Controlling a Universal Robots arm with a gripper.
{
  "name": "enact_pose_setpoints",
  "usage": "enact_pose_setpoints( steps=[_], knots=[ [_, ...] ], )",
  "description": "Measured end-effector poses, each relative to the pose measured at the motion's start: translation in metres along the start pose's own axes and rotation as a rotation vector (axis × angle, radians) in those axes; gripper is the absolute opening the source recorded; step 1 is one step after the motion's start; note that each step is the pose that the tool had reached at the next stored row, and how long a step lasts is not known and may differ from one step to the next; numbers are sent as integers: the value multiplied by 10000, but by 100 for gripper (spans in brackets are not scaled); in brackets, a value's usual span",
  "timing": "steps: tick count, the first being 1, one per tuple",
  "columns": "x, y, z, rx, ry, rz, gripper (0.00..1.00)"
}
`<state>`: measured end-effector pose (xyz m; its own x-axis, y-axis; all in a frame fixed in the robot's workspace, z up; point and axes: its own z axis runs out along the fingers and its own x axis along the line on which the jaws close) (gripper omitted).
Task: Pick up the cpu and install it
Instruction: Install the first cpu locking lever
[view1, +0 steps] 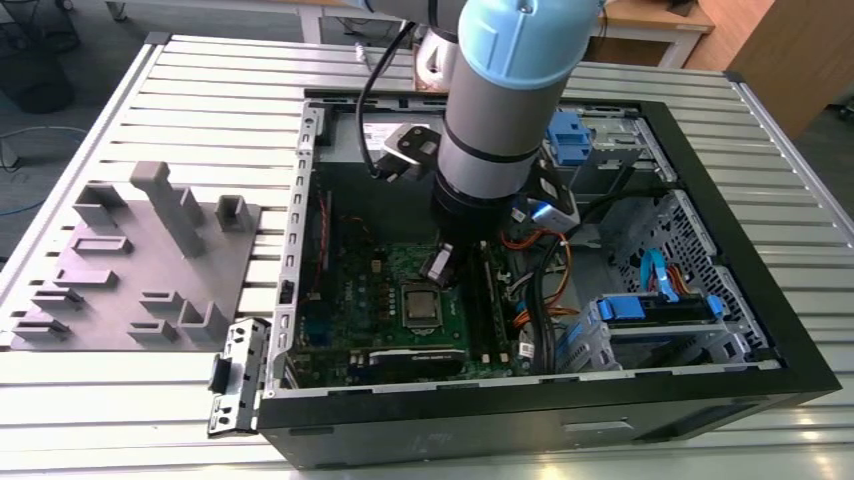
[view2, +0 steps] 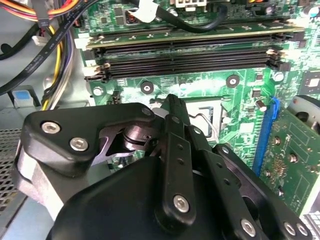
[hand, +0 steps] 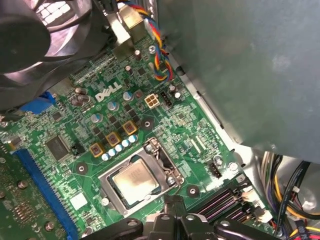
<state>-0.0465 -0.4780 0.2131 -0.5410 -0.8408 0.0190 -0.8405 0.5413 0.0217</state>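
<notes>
Your gripper (hand: 172, 220) hangs right over the socket (hand: 142, 177), and its jaws are shut, with nothing between them. The cpu (hand: 134, 182) already sits inside the socket frame on the board (hand: 85, 135), with nothing holding it. My guess at the risk: dropping lower could bump the chip crooked or snag the cables (view2: 55, 30) off to the side. The arm (view1: 514, 110) hides part of the case (view1: 747, 250).
</notes>
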Motion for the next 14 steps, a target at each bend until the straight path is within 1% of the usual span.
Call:
enact_pose_setpoints(
  steps=[5, 9, 14],
  knots=[
    [66, -42, 5, 0, 1, -8, 11],
    [106, -68, 13, 0, 1, -14, 11],
    [130, -84, 35, 0, 1, -18, 11]
  ],
)
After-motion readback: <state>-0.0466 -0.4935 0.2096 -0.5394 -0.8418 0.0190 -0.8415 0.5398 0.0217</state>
